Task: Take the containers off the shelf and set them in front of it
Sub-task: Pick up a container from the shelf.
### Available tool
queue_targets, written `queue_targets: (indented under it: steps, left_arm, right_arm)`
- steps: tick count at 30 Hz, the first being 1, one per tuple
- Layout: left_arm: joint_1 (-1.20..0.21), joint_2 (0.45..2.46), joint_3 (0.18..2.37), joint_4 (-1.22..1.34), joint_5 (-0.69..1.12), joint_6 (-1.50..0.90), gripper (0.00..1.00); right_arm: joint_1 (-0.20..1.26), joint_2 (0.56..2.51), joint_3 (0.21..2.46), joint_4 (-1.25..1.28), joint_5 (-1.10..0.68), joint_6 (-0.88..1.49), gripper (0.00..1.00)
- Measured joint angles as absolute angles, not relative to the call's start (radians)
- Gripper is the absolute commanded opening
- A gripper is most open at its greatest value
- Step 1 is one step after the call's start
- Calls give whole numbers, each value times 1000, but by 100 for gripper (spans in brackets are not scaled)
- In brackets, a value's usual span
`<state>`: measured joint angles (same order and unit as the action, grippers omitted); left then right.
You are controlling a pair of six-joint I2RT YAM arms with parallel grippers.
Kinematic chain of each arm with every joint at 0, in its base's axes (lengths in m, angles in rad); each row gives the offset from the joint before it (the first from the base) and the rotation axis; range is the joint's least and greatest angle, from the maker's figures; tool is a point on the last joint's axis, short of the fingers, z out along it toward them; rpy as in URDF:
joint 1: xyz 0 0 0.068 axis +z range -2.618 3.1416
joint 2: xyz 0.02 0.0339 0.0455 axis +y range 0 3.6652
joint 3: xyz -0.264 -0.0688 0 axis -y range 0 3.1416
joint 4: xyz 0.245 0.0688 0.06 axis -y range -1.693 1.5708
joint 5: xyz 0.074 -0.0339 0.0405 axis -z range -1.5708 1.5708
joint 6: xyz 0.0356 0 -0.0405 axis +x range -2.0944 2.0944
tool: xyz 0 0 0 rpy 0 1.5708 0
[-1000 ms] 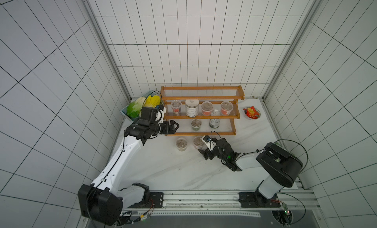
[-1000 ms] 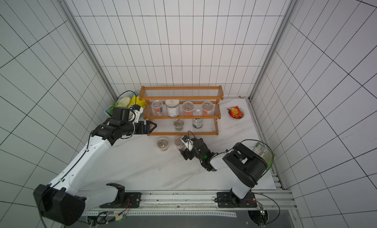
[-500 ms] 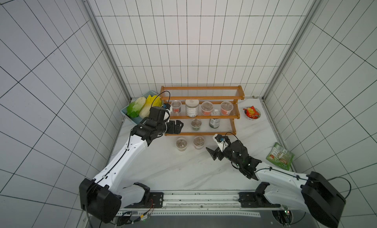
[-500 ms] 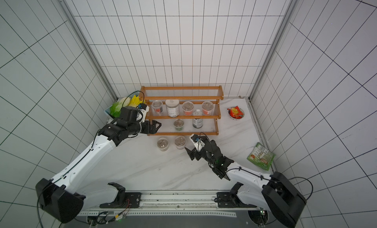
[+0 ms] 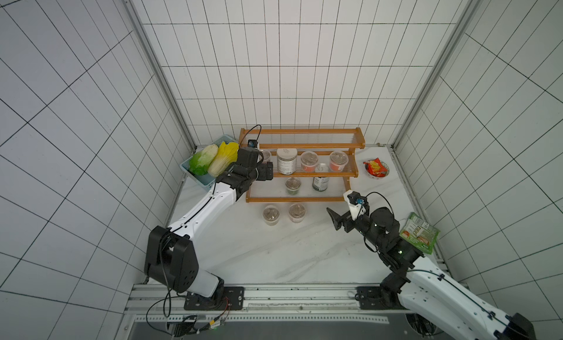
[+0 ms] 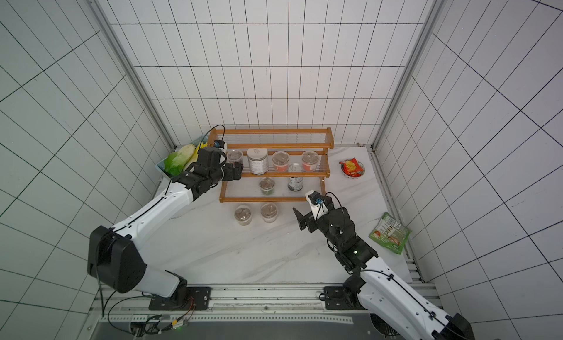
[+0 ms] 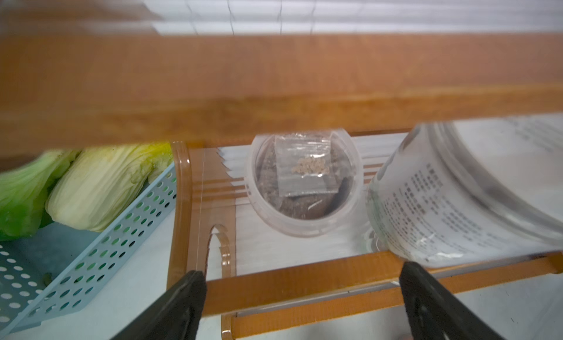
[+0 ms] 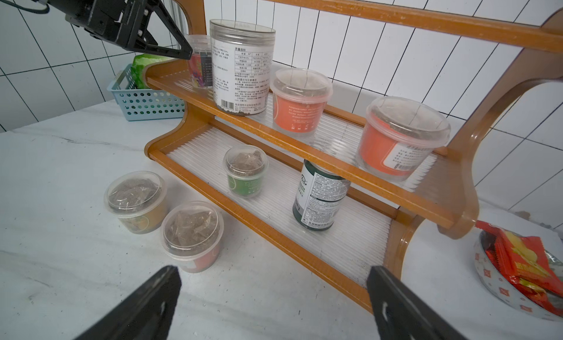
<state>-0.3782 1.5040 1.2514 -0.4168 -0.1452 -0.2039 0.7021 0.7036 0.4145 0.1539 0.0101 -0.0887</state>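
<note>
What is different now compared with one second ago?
The right gripper opened fully and drew back from the red-labelled cup in front of the shelf. The left gripper, open, moved in toward the middle tier's end cup. Nothing else moved.

In the far left corner of my worktop [image 5: 274, 256], white marble with faint grey veins, sits a light blue basket [image 5: 203, 183] with rows of holes in its walls. Two cabbages lie in it side by side, touching: a green one [image 5: 198, 164] on the side nearer the left wall and a pale one [image 5: 224, 158] with yellow leaf tips. Over at the far right, a small patterned bowl [image 8: 499, 288] holds a red snack packet [image 8: 524, 259] that sticks up over its rim. Nearer to me, by the right edge, a green packet [image 5: 419, 232] lies flat. White tiled walls [image 5: 289, 79] with dark grout close three sides, and a metal rail [image 5: 274, 292] runs along the near edge.
</note>
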Motion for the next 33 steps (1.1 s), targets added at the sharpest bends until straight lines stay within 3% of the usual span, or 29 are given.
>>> queue_targets:
  steps: [18, 22, 30, 33]
  left_arm:
    - [-346, 1623, 1287, -265, -112, -199, 94]
    - [-346, 1638, 1293, -246, -102, -194, 87]
    - [-346, 1655, 1296, -227, -77, -181, 65]
    - [-346, 1657, 1296, -224, -69, -175, 63]
  right_arm:
    - [678, 690, 415, 110, -1, -76, 99]
    - [673, 690, 415, 110, -7, -75, 99]
    - [670, 691, 415, 110, -15, -73, 99]
    - [667, 691, 415, 111, -15, -72, 99]
